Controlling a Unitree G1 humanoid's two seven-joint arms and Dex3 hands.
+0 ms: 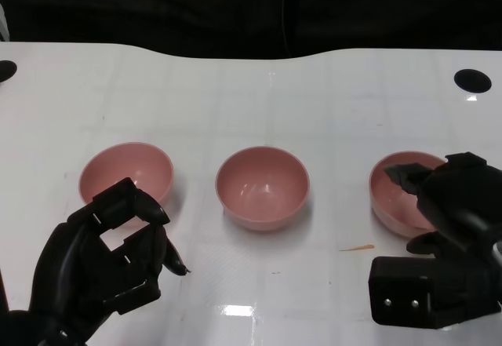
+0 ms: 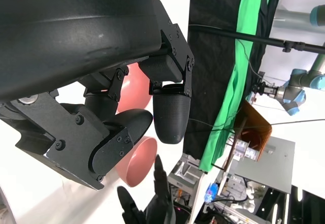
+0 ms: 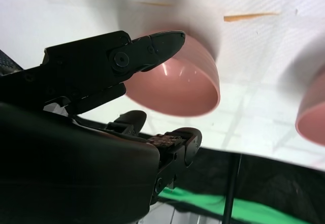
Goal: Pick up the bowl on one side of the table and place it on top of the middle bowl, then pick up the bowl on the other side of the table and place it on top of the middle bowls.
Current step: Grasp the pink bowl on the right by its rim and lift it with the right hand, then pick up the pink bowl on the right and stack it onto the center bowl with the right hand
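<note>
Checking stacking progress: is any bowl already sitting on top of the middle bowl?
No. In the head view the middle bowl is empty, and the left bowl and right bowl each sit apart on the table.

This is looking like a robotics lab or recording studio. Beyond the left hand's fingertips (image 2: 170, 120), a green backdrop cloth (image 2: 236, 82) is hanging beside black drapes (image 2: 210, 56), a black boom pole (image 2: 244, 35) is crossing in front, and an industrial robot arm (image 2: 297, 89) is standing farther off. Equipment racks (image 2: 244, 178) are sitting below it.
</note>
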